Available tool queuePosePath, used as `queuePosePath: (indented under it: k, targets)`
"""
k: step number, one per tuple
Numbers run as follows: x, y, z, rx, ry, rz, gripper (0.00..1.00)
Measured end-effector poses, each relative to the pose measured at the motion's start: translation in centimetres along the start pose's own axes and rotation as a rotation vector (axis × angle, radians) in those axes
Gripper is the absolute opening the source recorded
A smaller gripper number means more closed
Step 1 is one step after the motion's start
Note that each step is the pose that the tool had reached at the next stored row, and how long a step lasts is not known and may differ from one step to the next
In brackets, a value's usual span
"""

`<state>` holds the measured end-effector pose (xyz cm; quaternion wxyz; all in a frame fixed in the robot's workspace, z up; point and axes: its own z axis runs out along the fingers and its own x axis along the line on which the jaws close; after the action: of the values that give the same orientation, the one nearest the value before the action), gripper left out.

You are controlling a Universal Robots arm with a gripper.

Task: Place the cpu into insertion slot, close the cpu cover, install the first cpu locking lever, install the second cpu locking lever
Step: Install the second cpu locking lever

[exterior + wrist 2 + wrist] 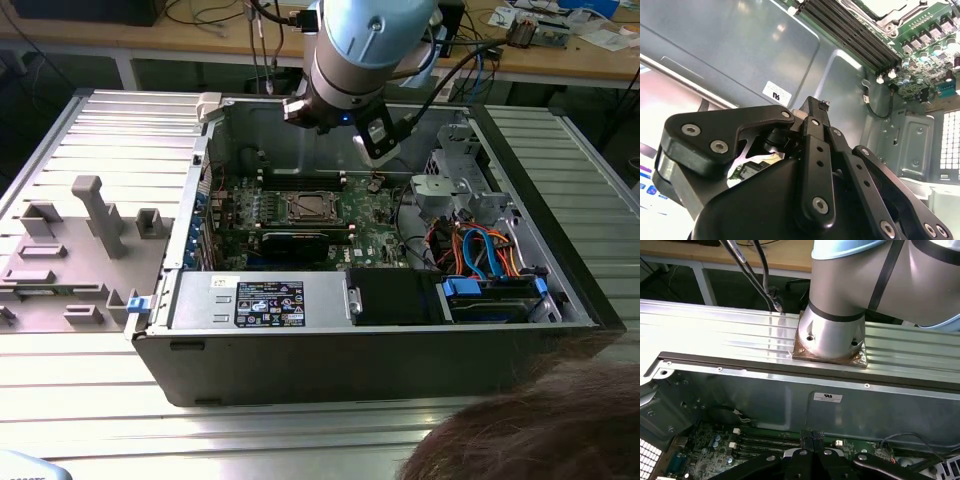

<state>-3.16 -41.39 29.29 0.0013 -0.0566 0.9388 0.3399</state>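
In the exterior view the insertion slot (308,207) lies in the middle of the green board, with a silvery-grey square, the cpu (310,208), lying in it. A pale metal frame, the cpu cover (292,208), rims the chip; how its levers stand I cannot tell. My gripper (383,145) hangs above the case's far wall, higher than the slot and toward the exterior view's right of it. Its black fingertips (813,106) meet in both wrist views, with nothing seen between them, the gripper (810,438) being shut. A corner of the socket (885,7) shows beyond the memory slots (850,30).
The open computer case (350,350) rests on a ribbed metal table. A power supply (260,300) and a drive bay with blue and orange cables (480,260) fill its near side. A grey fixture tray (80,240) sits at the exterior view's left. A person's hair (530,430) is at the near right.
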Motion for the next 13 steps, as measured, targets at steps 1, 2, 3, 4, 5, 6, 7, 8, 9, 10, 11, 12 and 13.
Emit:
queuePosePath:
  k: [1, 2, 3, 4, 5, 6, 7, 8, 9, 10, 11, 12, 13]
  targets:
    - [0.00, -0.01, -0.01, -0.0025, -0.0003, 0.000, 0.11]
    - [0.00, -0.02, -0.02, -0.0045, -0.0005, 0.000, 0.11]
    - [0.00, -0.04, -0.03, -0.0093, -0.0011, 0.000, 0.11]
    - [0.01, -0.06, -0.05, -0.0123, -0.0014, 0.000, 0.11]
    - [0.01, -0.07, -0.06, -0.0149, -0.0016, -0.001, 0.11]
    - [0.01, -0.09, -0.08, -0.0179, -0.0019, -0.001, 0.11]
    - [0.01, -0.10, -0.09, -0.0206, -0.0022, -0.001, 0.11]
    - [0.02, -0.12, -0.10, -0.0232, -0.0025, -0.001, 0.11]
    - [0.02, -0.14, -0.12, -0.0260, -0.0028, -0.001, 0.11]
    - [0.02, -0.15, -0.13, -0.0289, -0.0031, -0.001, 0.11]
    - [0.02, -0.17, -0.14, -0.0316, -0.0035, -0.001, 0.11]
    - [0.02, -0.18, -0.15, -0.0345, -0.0037, -0.001, 0.11]
    - [0.03, -0.20, -0.16, -0.0374, -0.0041, -0.001, 0.11]
